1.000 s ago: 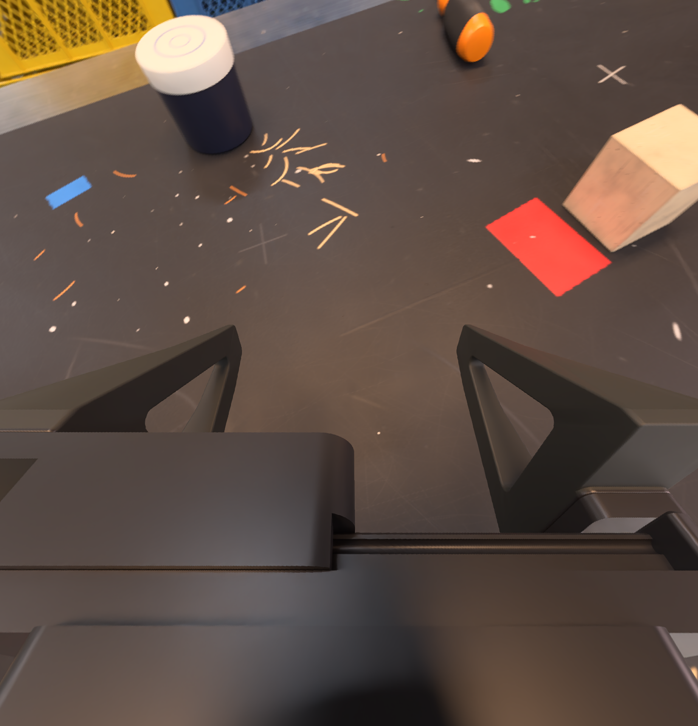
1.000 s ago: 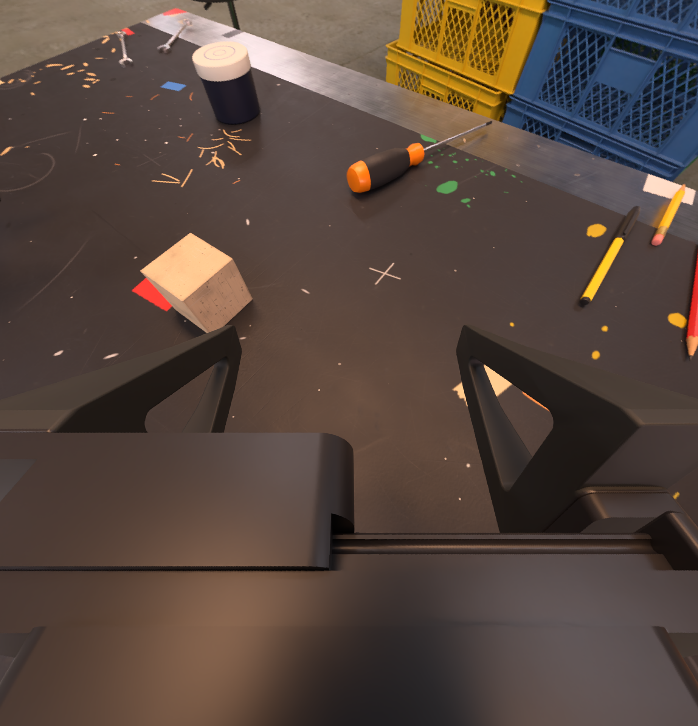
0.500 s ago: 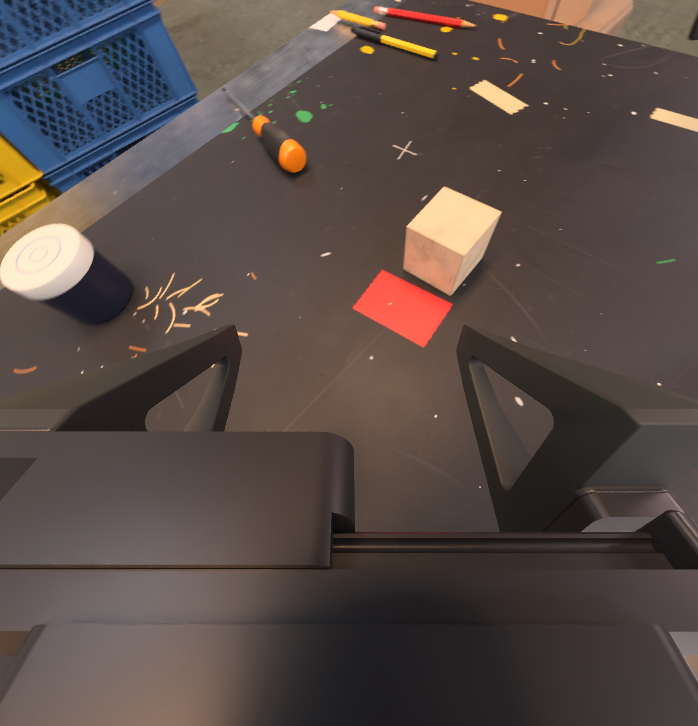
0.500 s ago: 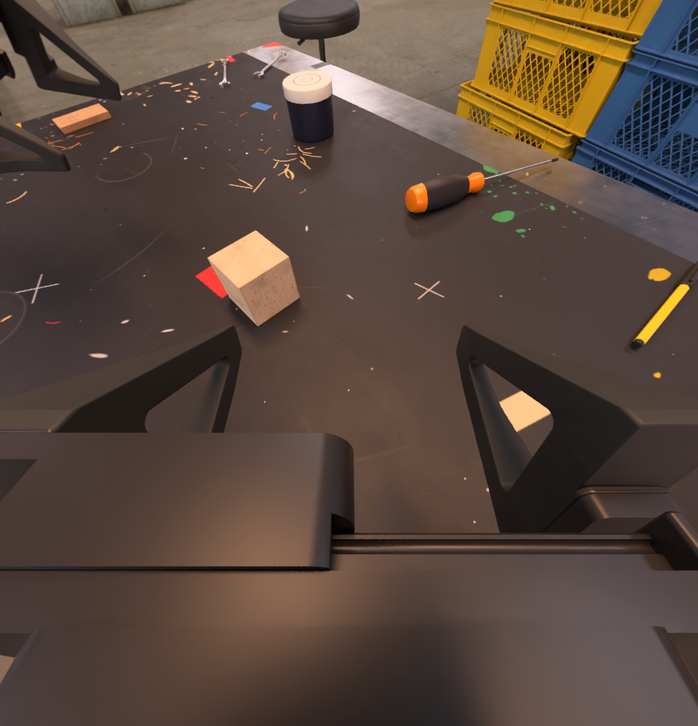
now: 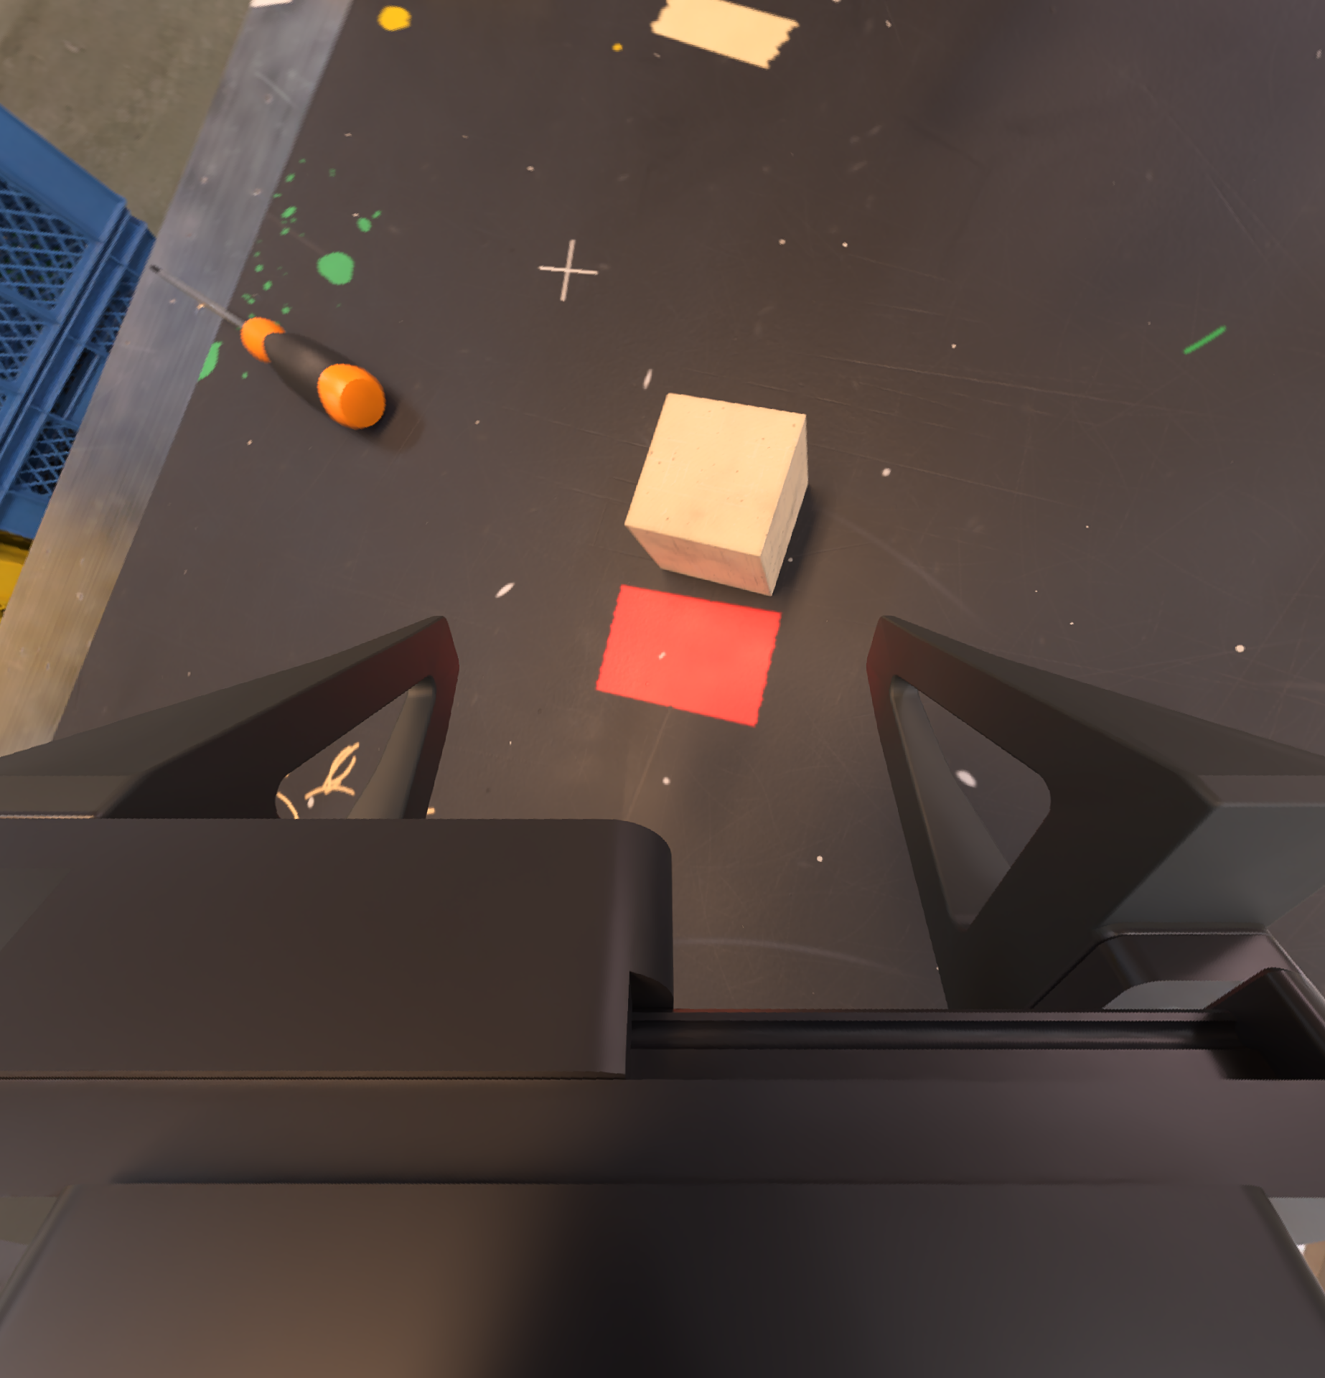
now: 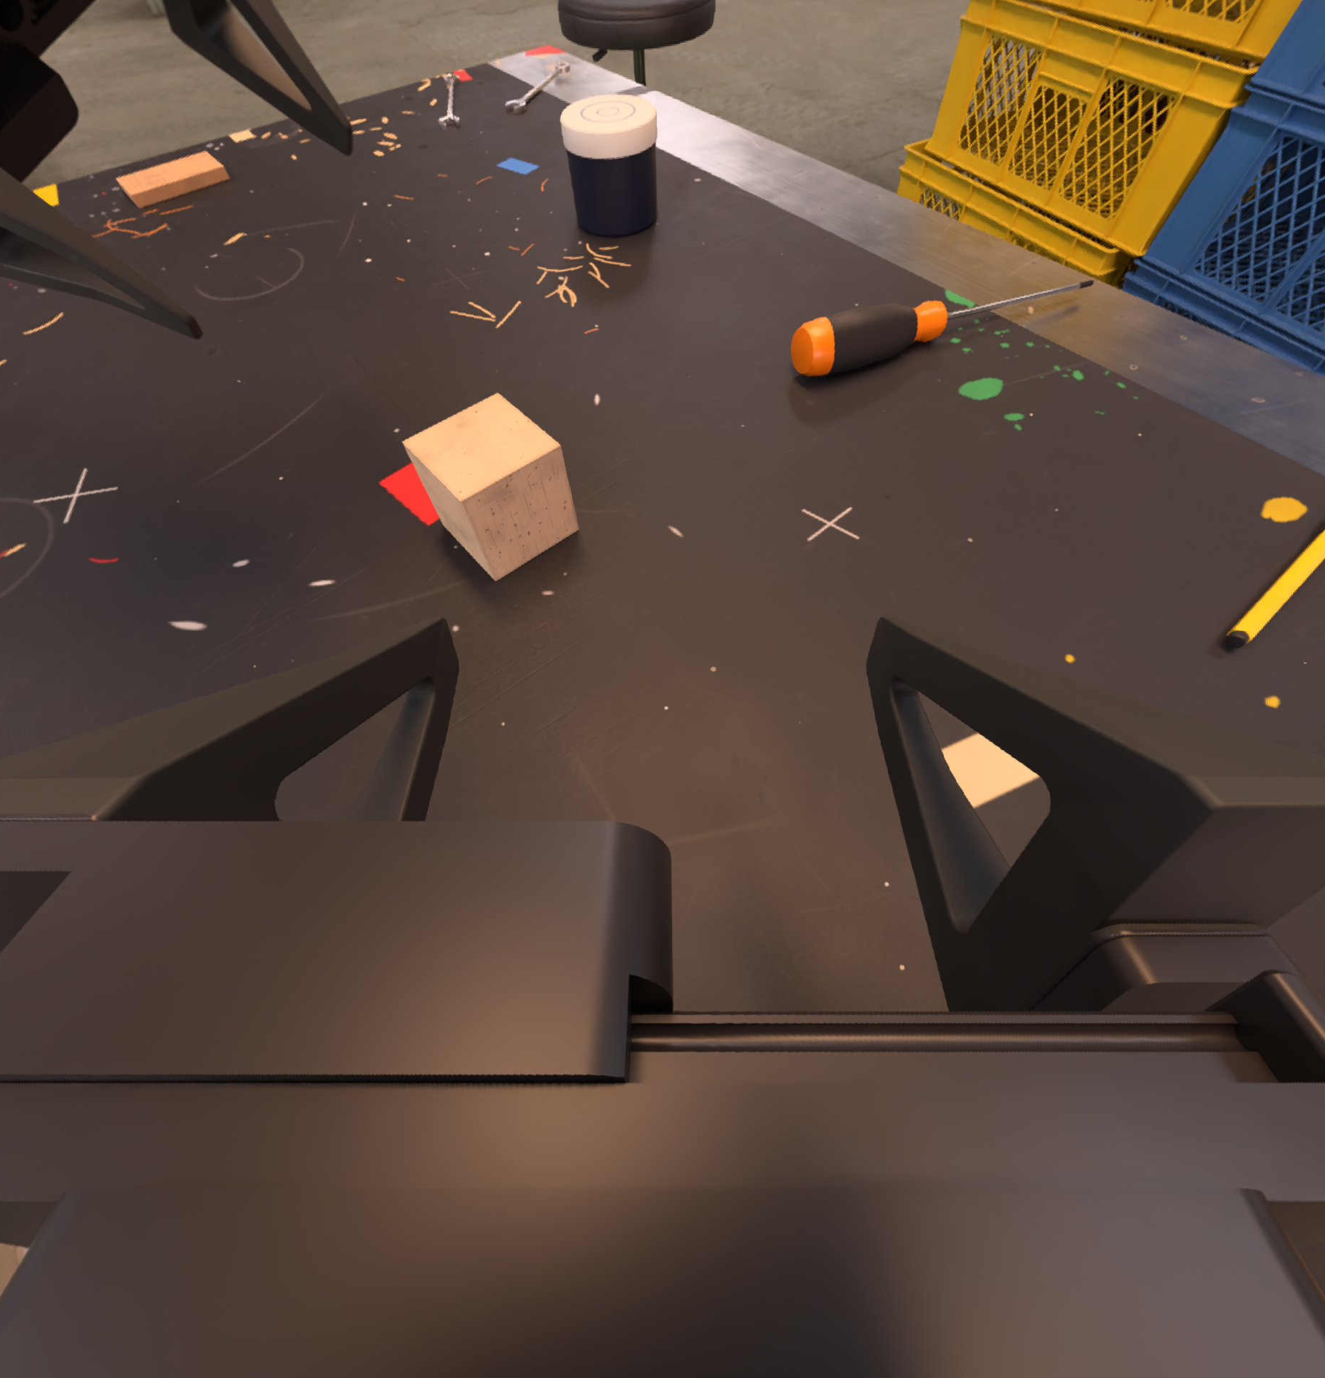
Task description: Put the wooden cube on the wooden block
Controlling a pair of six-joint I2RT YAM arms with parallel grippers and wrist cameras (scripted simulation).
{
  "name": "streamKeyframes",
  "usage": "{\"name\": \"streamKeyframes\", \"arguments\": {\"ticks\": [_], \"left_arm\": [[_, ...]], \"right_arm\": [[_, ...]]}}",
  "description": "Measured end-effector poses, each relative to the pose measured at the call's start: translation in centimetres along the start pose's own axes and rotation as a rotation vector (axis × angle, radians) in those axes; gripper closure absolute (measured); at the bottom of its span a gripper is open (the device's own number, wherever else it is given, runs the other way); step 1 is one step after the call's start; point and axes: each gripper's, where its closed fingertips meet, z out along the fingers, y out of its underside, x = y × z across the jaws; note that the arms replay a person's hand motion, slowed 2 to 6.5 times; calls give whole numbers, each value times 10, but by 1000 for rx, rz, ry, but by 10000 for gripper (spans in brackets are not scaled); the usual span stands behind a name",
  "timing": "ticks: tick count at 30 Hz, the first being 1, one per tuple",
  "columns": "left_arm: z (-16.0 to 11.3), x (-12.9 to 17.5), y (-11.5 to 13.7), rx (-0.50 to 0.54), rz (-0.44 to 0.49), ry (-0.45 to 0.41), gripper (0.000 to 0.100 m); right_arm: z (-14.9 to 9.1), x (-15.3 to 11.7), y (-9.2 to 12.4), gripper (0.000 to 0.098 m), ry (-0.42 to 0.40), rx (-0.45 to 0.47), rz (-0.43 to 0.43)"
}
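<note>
**Left claw swings over the cube**

The left claw, jaws spread and empty, now looks steeply down, with the wooden cube just ahead beyond the red patch; half a second ago the cube sat farther off. The right claw, also spread and empty, has drawn closer. The wooden block lies far across the tabletop.

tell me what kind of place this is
Probably a workshop or warehouse bench: a scuffed, paint-spattered dark worktable with a screwdriver and wrenches lying about, and stacked plastic crates on a concrete floor behind.
</note>
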Motion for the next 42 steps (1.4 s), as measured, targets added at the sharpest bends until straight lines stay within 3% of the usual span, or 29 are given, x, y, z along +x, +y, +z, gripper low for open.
{"name": "streamKeyframes", "arguments": {"ticks": [7,20,42], "left_arm": [[28,9,-12,-91,90,85,62],[64,16,-16,-250,165,215,62],[97,16,-1,-429,190,281,81]], "right_arm": [[-2,0,6,39,-8,-14,-2],[-6,0,17,39,-13,-47,-17],[-10,3,29,39,-27,-61,8]]}}
